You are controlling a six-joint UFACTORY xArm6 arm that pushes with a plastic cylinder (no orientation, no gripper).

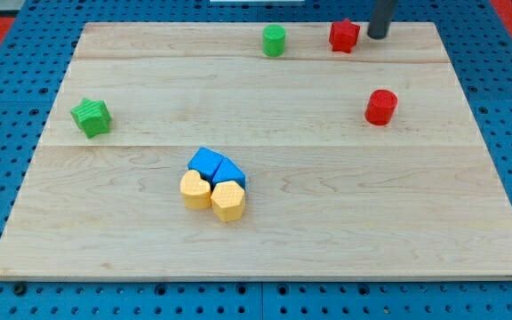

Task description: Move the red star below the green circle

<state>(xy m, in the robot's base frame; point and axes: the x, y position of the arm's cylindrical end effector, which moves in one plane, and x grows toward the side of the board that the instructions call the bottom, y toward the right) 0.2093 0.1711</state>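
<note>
The red star [344,36] lies near the view's top edge of the wooden board [265,222], right of centre. The green circle [274,41] stands to its left, about a block's width and a half away, at nearly the same height. My tip [378,36] is just right of the red star, close to it with a small gap showing. The rod comes down from the view's top.
A red circle [381,107] sits at the right. A green star [91,117] sits at the left. A tight cluster near the centre holds two blue blocks [215,166], a yellow block [196,189] and a yellow hexagon [228,201].
</note>
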